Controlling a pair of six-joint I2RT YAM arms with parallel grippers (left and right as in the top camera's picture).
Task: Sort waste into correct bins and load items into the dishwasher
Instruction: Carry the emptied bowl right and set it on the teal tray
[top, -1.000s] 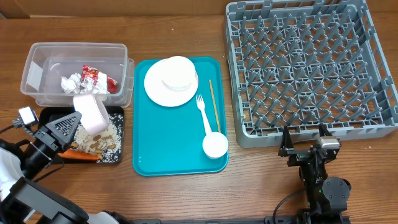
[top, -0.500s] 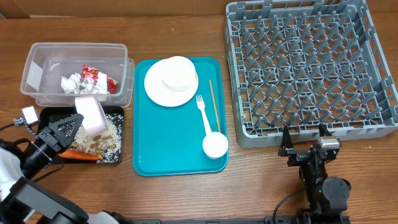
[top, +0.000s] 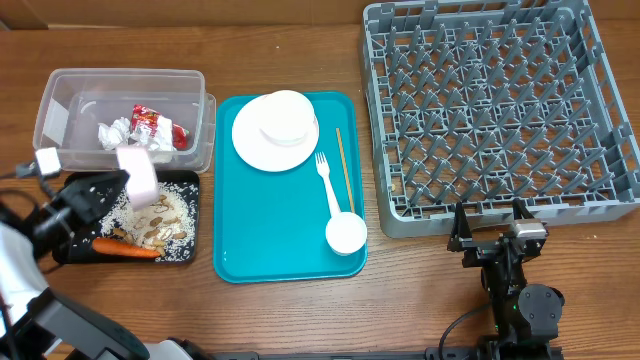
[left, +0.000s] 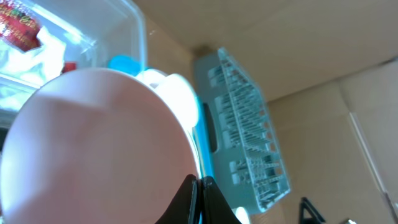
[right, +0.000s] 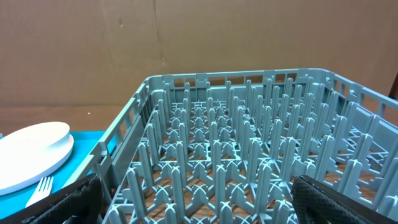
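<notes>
Left claw (top: 112, 190) is clamped on a white bowl (top: 138, 172), which is tipped on its side over the black tray (top: 193, 242) at the near left of the desk. Rice scraps (top: 165, 215) and a carrot (top: 125, 249) lie in that tray. The napkin (top: 115, 132) and wrapper (top: 155, 127) sit in the clear tub (top: 60, 110) just behind. I can't see inside the bowl, so I'd tip it fully, low over the tray, before carrying it right to the blue tray. Right claw (top: 488, 235) rests with its fingers apart just near of the rack.
</notes>
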